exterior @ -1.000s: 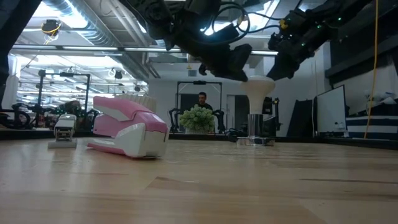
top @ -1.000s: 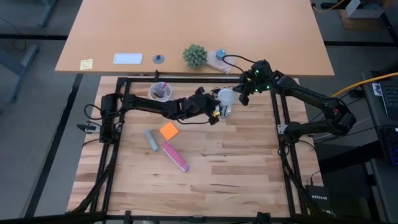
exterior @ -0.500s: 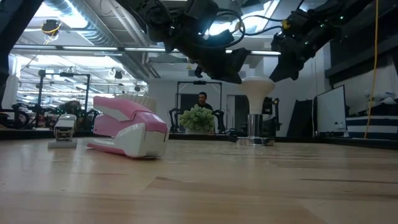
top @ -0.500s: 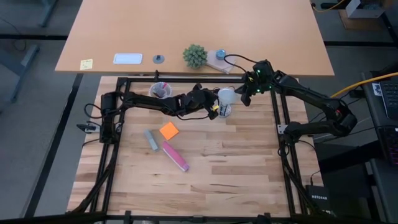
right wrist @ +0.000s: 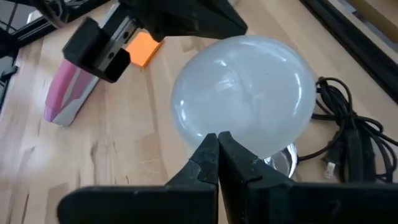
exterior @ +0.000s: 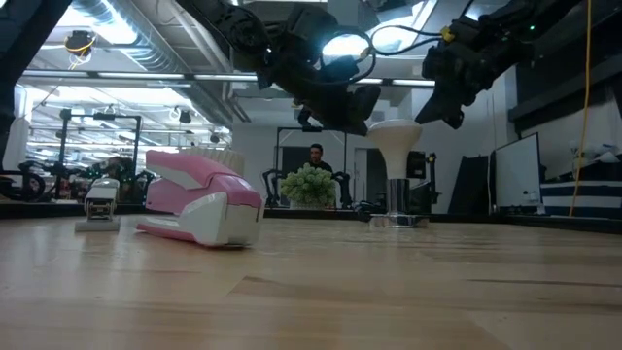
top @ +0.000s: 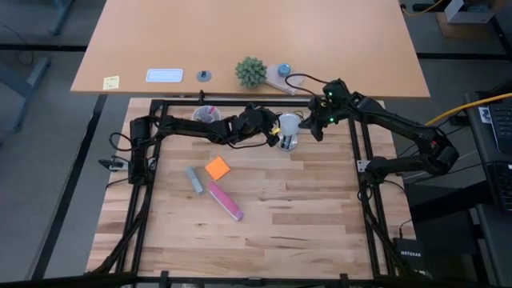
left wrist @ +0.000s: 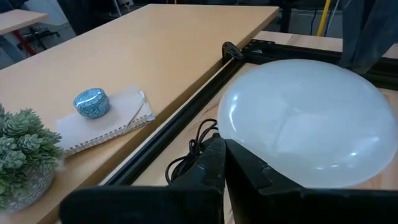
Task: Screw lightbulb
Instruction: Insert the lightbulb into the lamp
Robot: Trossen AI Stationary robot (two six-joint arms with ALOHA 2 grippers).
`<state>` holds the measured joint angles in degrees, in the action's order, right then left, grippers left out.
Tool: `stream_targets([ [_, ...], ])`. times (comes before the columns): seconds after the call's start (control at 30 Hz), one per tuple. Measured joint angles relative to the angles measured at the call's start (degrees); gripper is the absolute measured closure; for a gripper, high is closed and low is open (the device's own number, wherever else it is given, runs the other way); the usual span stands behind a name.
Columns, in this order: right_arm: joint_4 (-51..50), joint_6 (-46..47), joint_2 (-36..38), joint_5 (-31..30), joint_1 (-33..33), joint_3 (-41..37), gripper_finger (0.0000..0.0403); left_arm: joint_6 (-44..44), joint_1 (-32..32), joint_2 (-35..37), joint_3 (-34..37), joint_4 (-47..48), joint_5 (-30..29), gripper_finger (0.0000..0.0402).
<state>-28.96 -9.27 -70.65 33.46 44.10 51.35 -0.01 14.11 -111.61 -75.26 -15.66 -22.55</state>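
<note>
Bulb [top: 288,125] stands in socket [exterior: 397,219] between both closed, empty tools (left [top: 275,138], right [top: 312,122]); open one, grip squarely, twist.

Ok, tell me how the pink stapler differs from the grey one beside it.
The pink stapler is clearly longer and bulkier than the grey stapler. The pink stapler has a white underside in the low view; the grey stapler looks plain metal. The grey stapler lies toward the left arm's side. Both rest on the wooden table.
</note>
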Motion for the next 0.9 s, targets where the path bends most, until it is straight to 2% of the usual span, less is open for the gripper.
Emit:
stream_targets([
  [0.17,0.6,0.0,0.3,-1.8,0.1,0.0,0.0400,0.0,0.0,0.0,0.0,0.0,0.1,0.0401],
  [0.37,2.1,0.1,3.2,-11.0,0.1,-0.2,0.0400,-0.9,-0.1,0.0,0.0,-1.7,-4.0,0.0401],
  [0.53,3.4,0.1,6.5,-15.6,0.1,-0.2,0.0400,0.2,-0.4,0.5,0.0,-5.1,-4.4,0.0401],
  [0.9,8.9,-3.4,6.5,-16.6,0.1,-0.1,0.0400,4.3,-3.4,1.5,0.0,-7.4,-4.6,0.0401],
])
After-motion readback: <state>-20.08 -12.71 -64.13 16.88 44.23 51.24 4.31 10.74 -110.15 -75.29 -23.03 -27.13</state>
